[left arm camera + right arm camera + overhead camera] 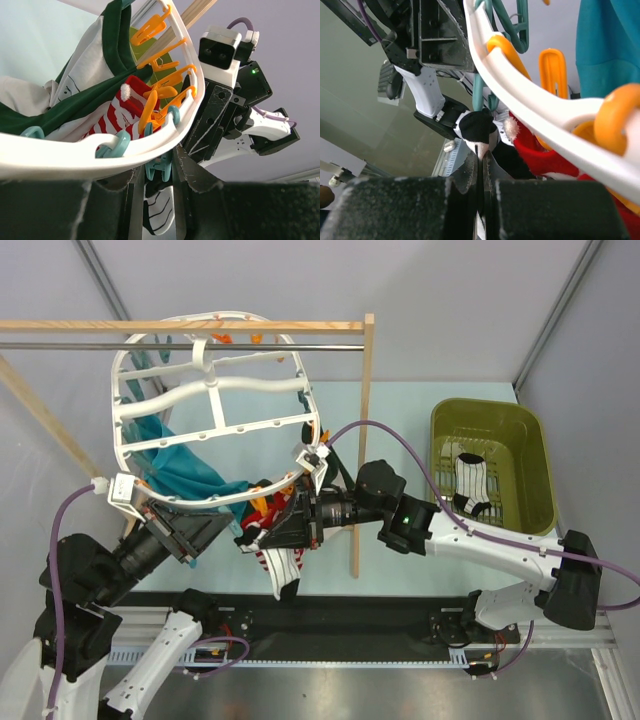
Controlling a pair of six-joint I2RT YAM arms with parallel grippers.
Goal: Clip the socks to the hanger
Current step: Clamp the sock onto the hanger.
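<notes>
The hanger (255,388) hangs from the metal rod (100,345) of the wooden rack (366,420), its lower rim tilted toward the arms, with a teal cloth (175,465) draped inside it. The right gripper (481,165) is at that lower rim, jaws clenched on the black-striped sock (479,129). A black part of the sock stands just above the fingertips, below the white frame, and the rest of it dangles beneath the gripper in the top view. The left gripper (159,187) meets the same rim from the other side. Its fingers stand apart with a teal clip (160,169) between them, and whether they press on the clip cannot be told. A red-and-white sock (114,120) hangs at the rim beside a dark green-and-white garment (90,70). One more striped sock (470,483) lies in the green bin (540,455), well apart from the hanger.
</notes>
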